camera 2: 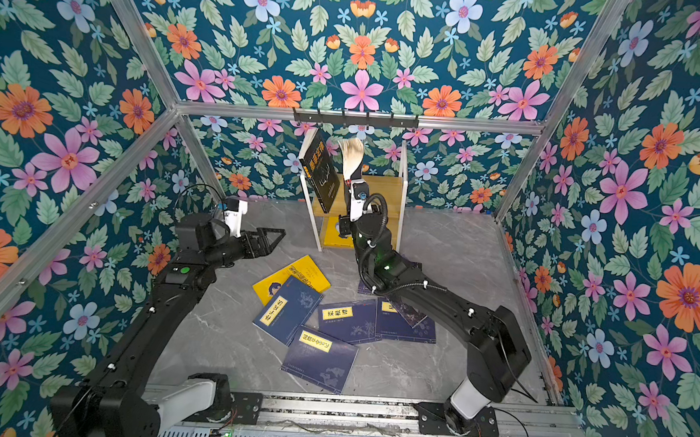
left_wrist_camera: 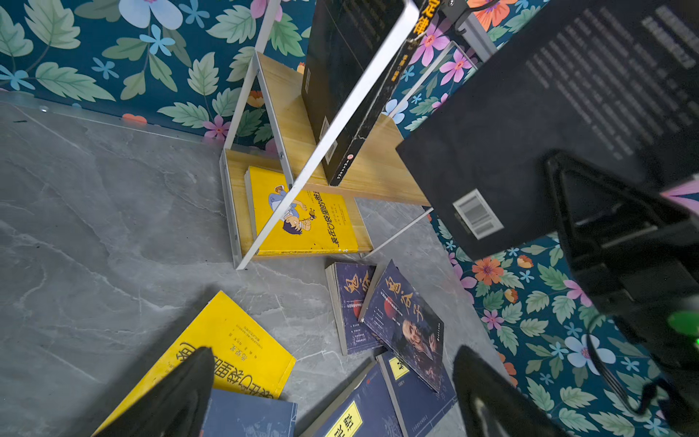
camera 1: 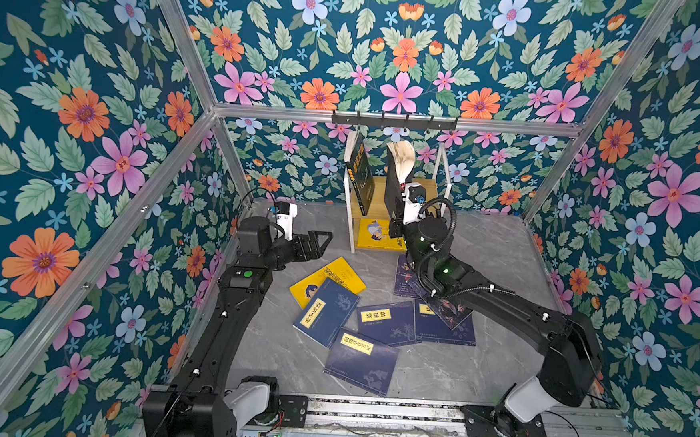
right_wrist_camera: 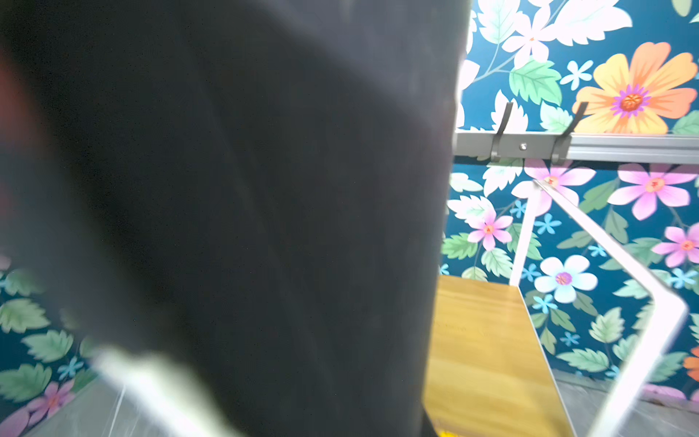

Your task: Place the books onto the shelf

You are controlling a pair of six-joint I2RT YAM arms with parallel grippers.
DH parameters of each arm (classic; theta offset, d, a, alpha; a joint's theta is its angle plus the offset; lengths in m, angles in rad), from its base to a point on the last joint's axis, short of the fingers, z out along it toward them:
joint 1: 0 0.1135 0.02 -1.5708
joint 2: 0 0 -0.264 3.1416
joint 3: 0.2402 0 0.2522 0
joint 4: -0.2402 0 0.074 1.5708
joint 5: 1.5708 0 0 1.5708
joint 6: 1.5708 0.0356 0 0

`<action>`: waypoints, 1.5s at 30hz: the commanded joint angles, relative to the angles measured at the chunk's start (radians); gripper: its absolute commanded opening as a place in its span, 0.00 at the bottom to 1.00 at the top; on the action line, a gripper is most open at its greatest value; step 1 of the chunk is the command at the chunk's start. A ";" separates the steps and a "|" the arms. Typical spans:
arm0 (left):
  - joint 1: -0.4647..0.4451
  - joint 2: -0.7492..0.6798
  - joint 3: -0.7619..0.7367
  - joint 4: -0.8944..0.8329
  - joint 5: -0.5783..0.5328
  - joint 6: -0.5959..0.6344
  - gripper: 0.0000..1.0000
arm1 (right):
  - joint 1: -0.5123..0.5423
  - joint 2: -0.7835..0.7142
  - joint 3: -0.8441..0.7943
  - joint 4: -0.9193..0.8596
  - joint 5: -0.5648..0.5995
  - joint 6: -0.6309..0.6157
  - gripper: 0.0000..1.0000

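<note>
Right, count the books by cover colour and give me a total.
Black books: 2
Yellow books: 2
Navy books: 4
Purple books: 2
Total: 10

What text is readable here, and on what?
"装在口袋里的爸爸": yellow book on the shelf, lower board.
"鬼谷子": purple portrait book.
"定律": spine of the leaning black book, partly cut off.
Labels on the navy books, print and barcode on the other black book: too small or blurred.
</note>
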 commanded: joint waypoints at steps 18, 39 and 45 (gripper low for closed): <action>-0.014 0.000 0.044 -0.036 -0.062 0.116 1.00 | -0.046 0.378 0.385 0.070 -0.037 0.040 0.09; -0.018 0.009 0.071 -0.085 -0.103 0.189 1.00 | -0.086 0.380 0.335 0.030 -0.228 0.187 0.39; -0.017 0.015 0.073 -0.088 -0.104 0.191 1.00 | -0.089 0.347 0.287 0.024 -0.254 0.195 0.40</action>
